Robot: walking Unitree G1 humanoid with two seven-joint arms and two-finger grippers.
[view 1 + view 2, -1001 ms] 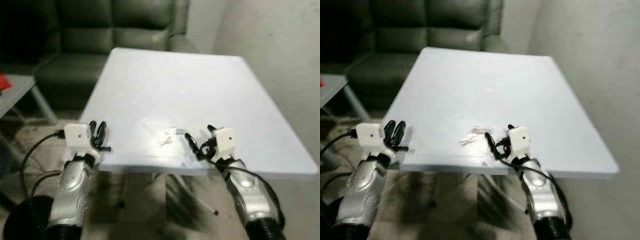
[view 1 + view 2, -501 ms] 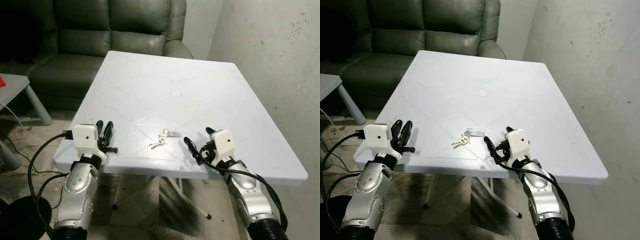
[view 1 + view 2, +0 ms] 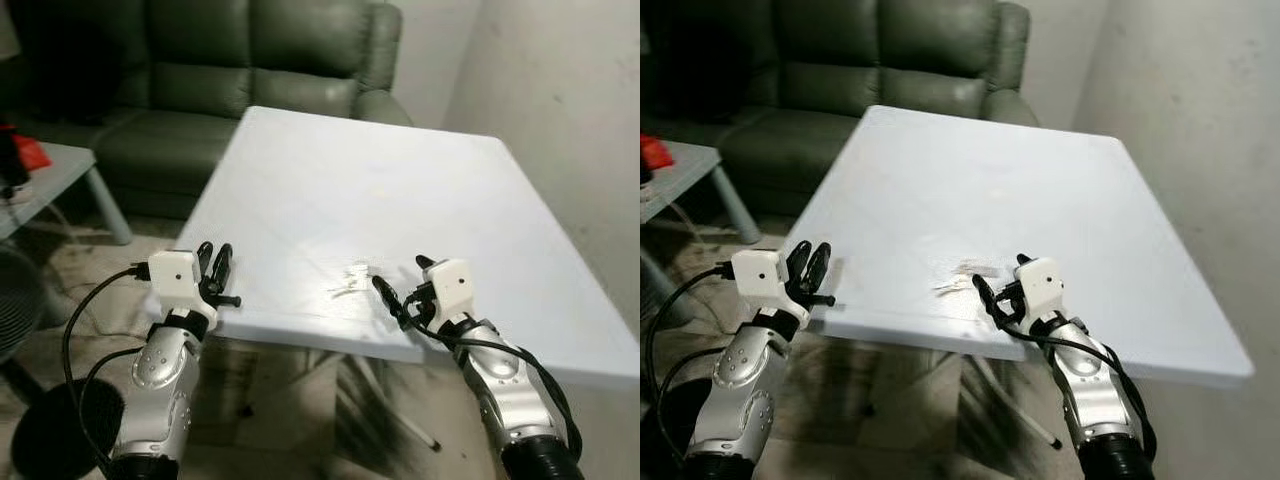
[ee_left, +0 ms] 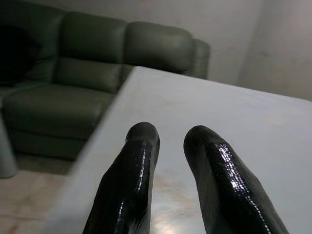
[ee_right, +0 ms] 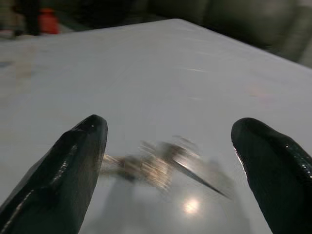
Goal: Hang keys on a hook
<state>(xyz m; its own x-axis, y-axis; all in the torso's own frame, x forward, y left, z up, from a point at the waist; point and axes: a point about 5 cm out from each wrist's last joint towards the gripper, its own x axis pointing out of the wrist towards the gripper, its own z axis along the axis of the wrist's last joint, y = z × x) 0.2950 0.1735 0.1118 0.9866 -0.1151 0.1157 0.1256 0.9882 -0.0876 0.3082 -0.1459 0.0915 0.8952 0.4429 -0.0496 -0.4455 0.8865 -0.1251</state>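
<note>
Keys [image 3: 349, 279] lying blurred on the white worktop [image 3: 400, 190], near its front edge, just beyond the right hand [image 3: 400, 287]. Right hand low at that edge, fingers [image 5: 73, 161] spread wide apart, keys between them and a little ahead, untouched. Left hand [image 3: 216, 270] at the worktop's left front corner, fingers [image 4: 131, 170] close together with a narrow gap, holding nothing. Green sofa [image 3: 200, 90] behind the worktop. Grey side table [image 3: 50, 180] at far left, something red [image 3: 30, 152] on it.
</note>
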